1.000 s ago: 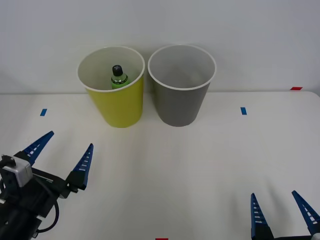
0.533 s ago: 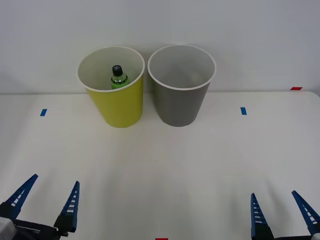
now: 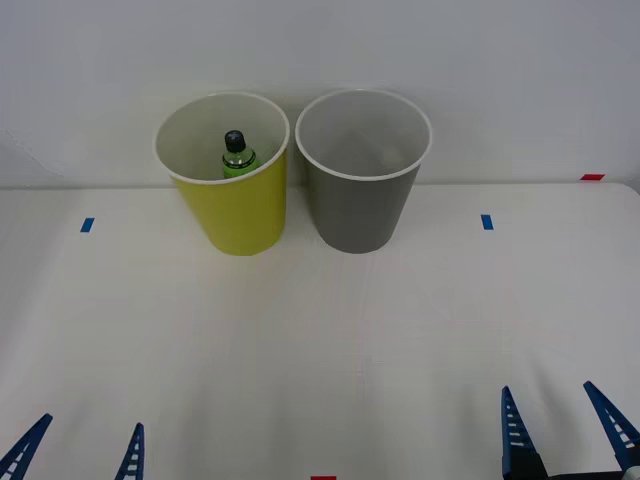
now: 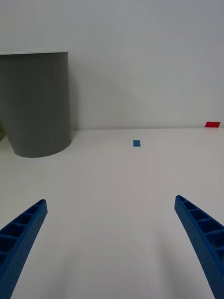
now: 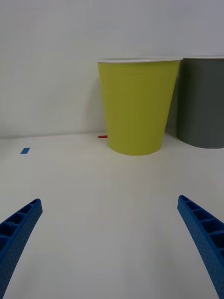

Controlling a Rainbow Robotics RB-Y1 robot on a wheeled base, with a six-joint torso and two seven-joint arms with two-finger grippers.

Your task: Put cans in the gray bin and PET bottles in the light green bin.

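- I've got the left gripper [image 3: 78,455] up above the near left edge of the table [image 3: 320,330], fingers spread wide with nothing between them
- same deal on the other side: the right gripper [image 3: 565,430] sits at the near right edge, fingers apart, nothing held
- from the front cam I see the PET bottle [image 3: 236,155] standing upright inside the light green bin [image 3: 235,205], black cap up, green contents showing just above the rim line
- the light green bin is at the back of the table on the left, with the gray bin [image 3: 360,205] just beside it on the right; can't tell if the two are touching
- what I can see of the gray bin's white inside looks bare
- left wrist cam looks straight at the light green bin [image 5: 137,110] with the gray one [image 5: 203,107] next to it, both well ahead of the fingertips [image 5: 25,217]
- right wrist cam has the gray bin [image 4: 37,105] off to one side, plus a blue tape mark [image 4: 136,143] and a red tape mark [image 4: 212,124] on the table
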